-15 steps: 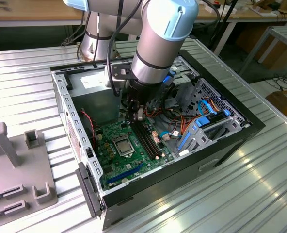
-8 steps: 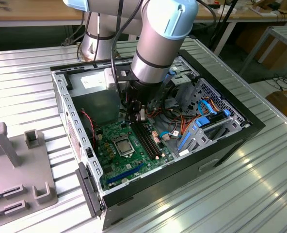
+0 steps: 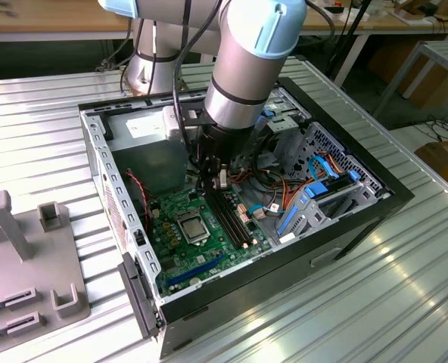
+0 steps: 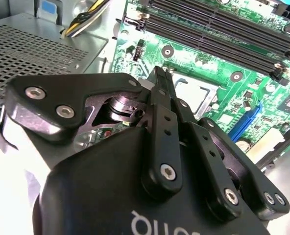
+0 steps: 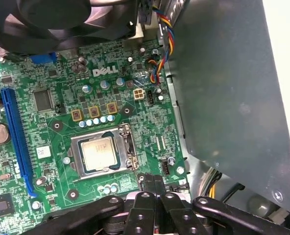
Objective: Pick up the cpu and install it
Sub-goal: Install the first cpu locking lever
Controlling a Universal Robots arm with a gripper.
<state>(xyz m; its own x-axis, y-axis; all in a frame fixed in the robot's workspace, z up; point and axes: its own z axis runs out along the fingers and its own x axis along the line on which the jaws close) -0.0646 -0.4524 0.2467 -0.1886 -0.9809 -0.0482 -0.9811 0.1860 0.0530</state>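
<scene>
CPU (image 5: 98,150), a square silver chip, sits seated in its socket (image 5: 76,164) on the green board (image 5: 150,115), metal frame around its edges. Gripper (image 5: 152,183) hangs just beside the socket's edge, fingers (image 4: 160,88) together, holding nothing. Grey case wall (image 5: 223,88) stands near; board space left of the socket is open.

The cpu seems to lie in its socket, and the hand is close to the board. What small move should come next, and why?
Probably a short lift straight up. In the first wrist view the cpu lies flat in the socket. The hand is shut, holds nothing and hovers just beside the socket's edge, so backing away looks safe.
</scene>
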